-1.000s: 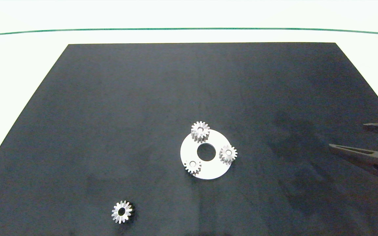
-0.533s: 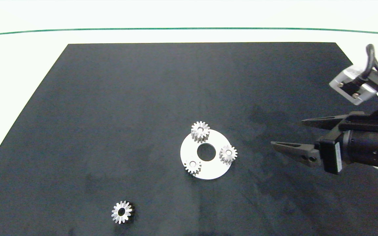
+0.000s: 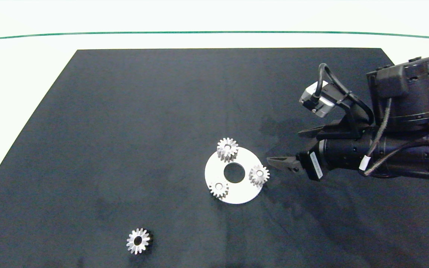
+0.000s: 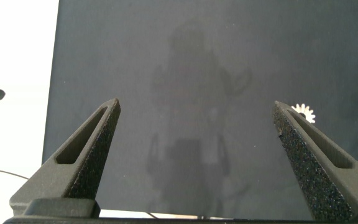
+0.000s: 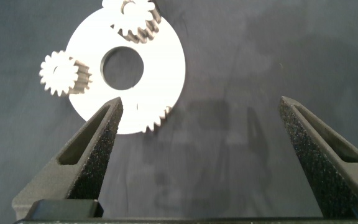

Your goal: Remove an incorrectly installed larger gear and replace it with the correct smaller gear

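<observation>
Silver larger gear (image 3: 227,148) sits on the white disc (image 3: 237,193), right gripper (image 3: 284,149) beside it, jaws wide, empty.

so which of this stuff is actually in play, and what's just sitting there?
In play:
larger gear, on the plate
smaller gear, loose on the mat
right gripper, open, beside the plate

Sitting there:
right-side gear
near-side gear
left gripper, open, off to the side
</observation>
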Robot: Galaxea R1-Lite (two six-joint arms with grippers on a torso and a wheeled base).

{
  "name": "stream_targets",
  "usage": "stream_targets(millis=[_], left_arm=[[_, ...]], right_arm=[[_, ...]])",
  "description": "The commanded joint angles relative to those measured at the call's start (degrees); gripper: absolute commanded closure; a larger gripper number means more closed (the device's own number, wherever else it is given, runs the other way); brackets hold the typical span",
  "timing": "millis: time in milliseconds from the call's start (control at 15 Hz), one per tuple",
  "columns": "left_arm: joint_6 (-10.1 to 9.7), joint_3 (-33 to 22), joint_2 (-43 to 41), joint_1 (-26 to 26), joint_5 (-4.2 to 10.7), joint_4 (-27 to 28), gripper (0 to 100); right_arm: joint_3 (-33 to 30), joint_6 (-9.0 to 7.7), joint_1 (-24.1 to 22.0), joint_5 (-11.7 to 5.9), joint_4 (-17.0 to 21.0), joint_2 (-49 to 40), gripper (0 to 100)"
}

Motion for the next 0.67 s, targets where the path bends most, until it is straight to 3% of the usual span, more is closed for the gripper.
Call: stream_targets(millis=[67,267,467,667], left_arm=[[0.0,0.03,-0.39,0.01,0.06,0.16,0],[0.0,0.03,-0.48,0.1,0.06,0.16,0],[-0.09,-0.06,-0.56,0.1,-0.03,0.16,0],[-0.09,-0.15,-0.56,0.1,0.06,0.16,0]], right_arm=[[-3.51,-0.12,1.76,-0.14,0.03,5.04,0],[-6.76,-0.82,5.45,-1.46,0.03,8.12,0],[-9.31,-2.93,7.38,-4.44,-0.76,11.28,0],[-11.51,-2.93,8.44,-4.97,-1.29,13.92,0]])
